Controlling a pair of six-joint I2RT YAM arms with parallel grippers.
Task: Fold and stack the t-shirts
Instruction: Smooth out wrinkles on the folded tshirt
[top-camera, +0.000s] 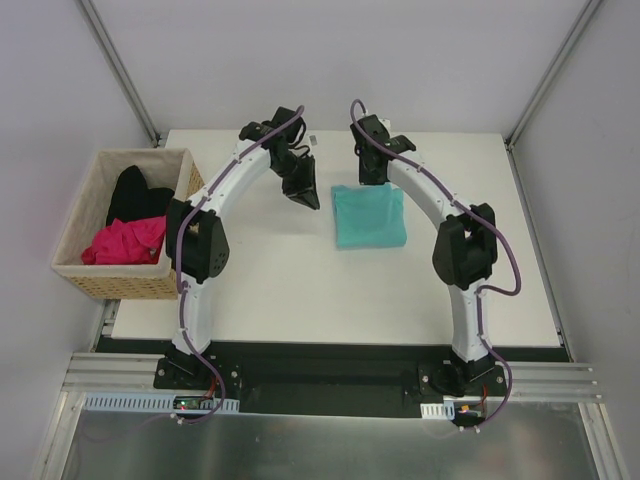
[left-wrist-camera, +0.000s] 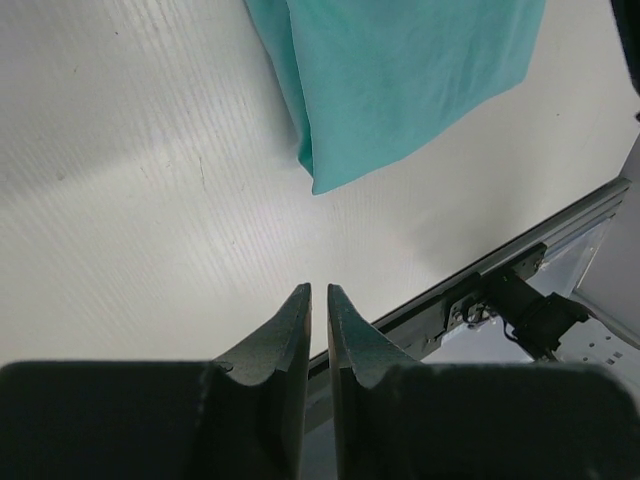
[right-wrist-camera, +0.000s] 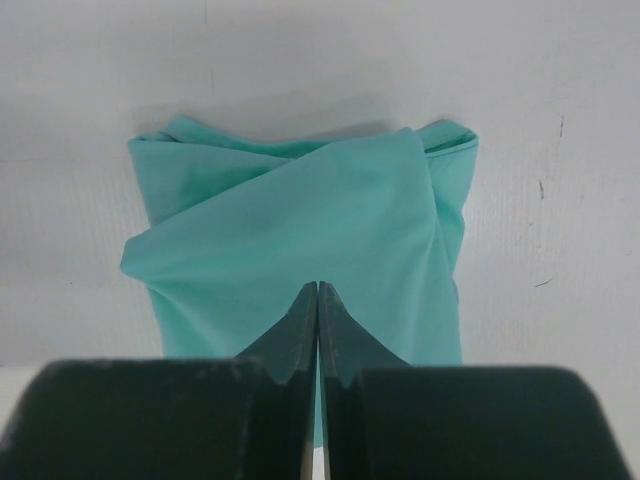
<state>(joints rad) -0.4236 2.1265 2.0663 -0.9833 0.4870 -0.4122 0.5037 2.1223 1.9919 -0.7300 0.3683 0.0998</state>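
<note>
A teal t-shirt (top-camera: 370, 217) lies folded into a rough square on the white table (top-camera: 300, 290), right of centre. My right gripper (top-camera: 372, 172) hangs over its far edge. In the right wrist view that gripper (right-wrist-camera: 318, 285) is shut, fingertips together above the teal cloth (right-wrist-camera: 300, 220), with nothing visibly pinched. My left gripper (top-camera: 303, 195) hovers left of the shirt over bare table. In the left wrist view its jaws (left-wrist-camera: 319, 288) stand a narrow slit apart and empty, the teal shirt (left-wrist-camera: 400, 70) well ahead of them. A magenta t-shirt (top-camera: 125, 242) and a black t-shirt (top-camera: 135, 192) lie crumpled in the basket.
The woven wicker basket (top-camera: 80, 275) stands on the table's left edge. Grey walls close in the back and both sides. A metal rail (top-camera: 330, 385) with the arm bases runs along the near edge.
</note>
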